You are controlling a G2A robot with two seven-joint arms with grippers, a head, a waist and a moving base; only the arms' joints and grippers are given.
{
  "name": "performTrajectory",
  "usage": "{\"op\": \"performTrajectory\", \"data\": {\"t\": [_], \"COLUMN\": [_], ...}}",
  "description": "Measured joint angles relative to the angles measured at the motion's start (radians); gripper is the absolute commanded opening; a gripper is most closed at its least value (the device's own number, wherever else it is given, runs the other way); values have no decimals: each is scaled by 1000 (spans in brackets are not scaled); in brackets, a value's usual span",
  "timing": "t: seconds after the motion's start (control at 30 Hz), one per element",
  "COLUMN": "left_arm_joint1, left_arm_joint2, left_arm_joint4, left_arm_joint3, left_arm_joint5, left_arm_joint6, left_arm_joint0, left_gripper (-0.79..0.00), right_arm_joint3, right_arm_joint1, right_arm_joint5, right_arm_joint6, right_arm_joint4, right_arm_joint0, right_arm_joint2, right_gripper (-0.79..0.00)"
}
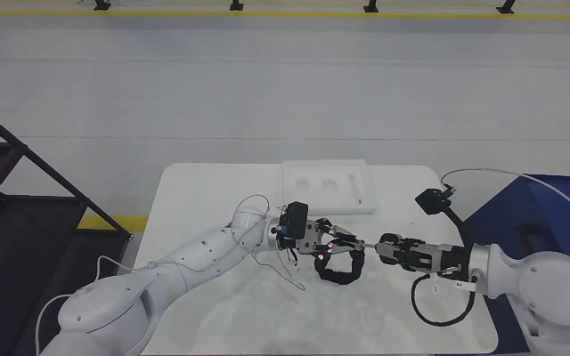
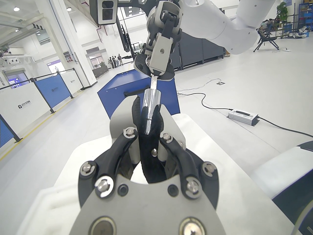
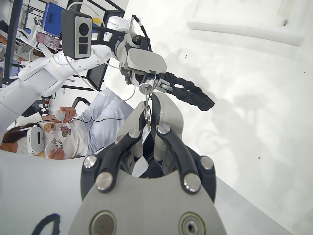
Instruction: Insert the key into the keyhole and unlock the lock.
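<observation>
Your left gripper (image 2: 146, 117) is clamped around the chrome lock (image 2: 151, 99), whose front end sticks out just past the fingertips, with the black cable (image 3: 188, 90) looping off beside it. Directly ahead, facing it, your right gripper (image 3: 149, 110) pinches the key (image 3: 147, 114) by its head between closed fingers. The blade runs straight out from those fingertips and meets the keyhole (image 3: 146, 89); how deep it sits, I cannot tell. The white foam tray (image 1: 325, 184) lies on the table (image 1: 196, 196) beyond both grippers.

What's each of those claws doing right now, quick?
Left gripper: shut on the lock.
Right gripper: shut on the key.
</observation>
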Motion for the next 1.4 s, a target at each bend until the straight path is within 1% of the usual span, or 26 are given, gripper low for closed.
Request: {"op": "performTrajectory", "data": {"t": [0.3, 0.73, 1.03, 1.4], "left_arm_joint1": [0, 3, 4, 4], "left_arm_joint2": [0, 0, 0, 0], "left_arm_joint4": [28, 36, 35, 37], "left_arm_joint3": [-5, -10, -13, -14], "left_arm_joint5": [16, 16, 20, 20], "left_arm_joint6": [16, 16, 20, 20], "left_arm_joint0": [-5, -9, -9, -9], "left_gripper": [-785, -785, -785, -785], "right_arm_joint3": [16, 43, 78, 80], "right_arm_joint1": [7, 14, 15, 15], "right_arm_joint5": [35, 78, 68, 67], "right_arm_joint6": [30, 33, 44, 46], "right_arm_joint4": [4, 20, 109, 111], "right_arm_joint0": [27, 68, 96, 99], "right_arm_joint2": [-25, -70, -102, -104], "right_gripper": [-785, -785, -785, -785]}}
